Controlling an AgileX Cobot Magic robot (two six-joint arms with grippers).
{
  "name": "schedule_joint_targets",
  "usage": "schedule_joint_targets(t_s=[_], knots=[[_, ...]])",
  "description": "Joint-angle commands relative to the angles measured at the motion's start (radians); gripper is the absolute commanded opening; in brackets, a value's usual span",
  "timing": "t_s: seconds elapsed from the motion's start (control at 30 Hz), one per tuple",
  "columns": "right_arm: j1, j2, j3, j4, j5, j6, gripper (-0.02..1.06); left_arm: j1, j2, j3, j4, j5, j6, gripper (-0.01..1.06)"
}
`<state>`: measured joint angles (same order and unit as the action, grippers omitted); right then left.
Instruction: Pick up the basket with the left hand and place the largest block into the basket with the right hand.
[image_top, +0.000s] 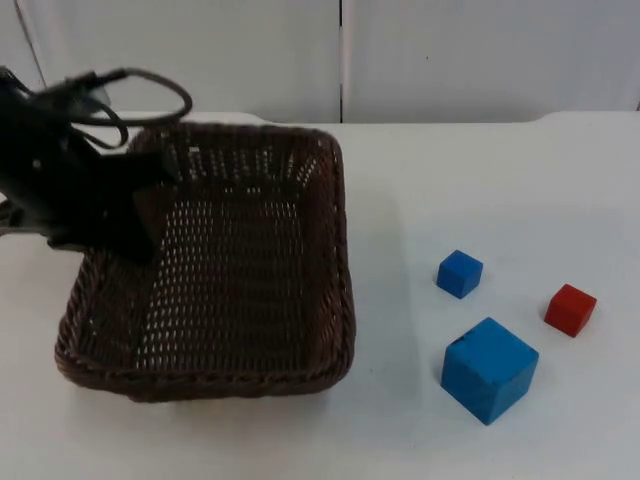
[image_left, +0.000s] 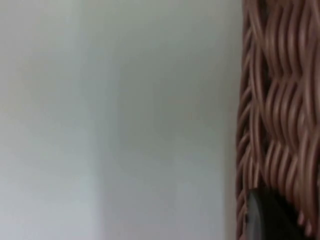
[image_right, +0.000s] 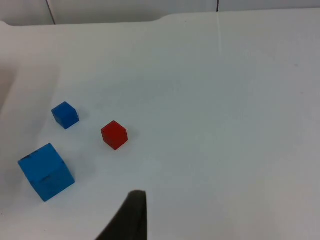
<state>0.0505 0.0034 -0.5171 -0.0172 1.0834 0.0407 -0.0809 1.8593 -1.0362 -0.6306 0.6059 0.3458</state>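
Brown wicker basket (image_top: 230, 280) sits left of centre, our left hand (image_top: 125, 215) at its upper-left rim; it grips the rim. Big blue block (image_top: 489, 369) waits lower right on the bench (image_top: 500, 180); our right hand waits, placing not begun.

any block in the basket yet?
No: the basket holds nothing, and all three blocks sit on the table to its right.

Left arm reached in from upper left in top view, left gripper (image_top: 150, 205) at basket's (image_top: 330, 250) left rim, one finger inside wall. Left fingertip (image_left: 267, 217) lay against weave. Right gripper's (image_right: 127, 220) dark fingertip hung above table (image_right: 225, 125), apart from blocks.
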Motion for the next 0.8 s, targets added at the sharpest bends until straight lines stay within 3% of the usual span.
schedule_joint_targets(t_s=[0.0, 0.2, 0.43, 0.77], knots=[[-0.007, -0.003, 0.002, -0.004, -0.005, -0.003, 1.05, 0.001, -0.064, 0.016, -0.011, 0.012, -0.011, 0.00], [-0.007, -0.003, 0.002, -0.004, -0.005, -0.003, 1.05, 0.001, -0.227, 0.074, 0.000, 0.081, -0.011, 0.00], [-0.007, -0.003, 0.002, -0.004, -0.005, -0.003, 1.05, 0.001, -0.307, 0.076, 0.004, 0.279, -0.013, 0.00], [-0.007, -0.003, 0.002, -0.004, -0.005, -0.003, 1.05, 0.001, -0.346, 0.085, 0.017, 0.342, -0.085, 0.00]])
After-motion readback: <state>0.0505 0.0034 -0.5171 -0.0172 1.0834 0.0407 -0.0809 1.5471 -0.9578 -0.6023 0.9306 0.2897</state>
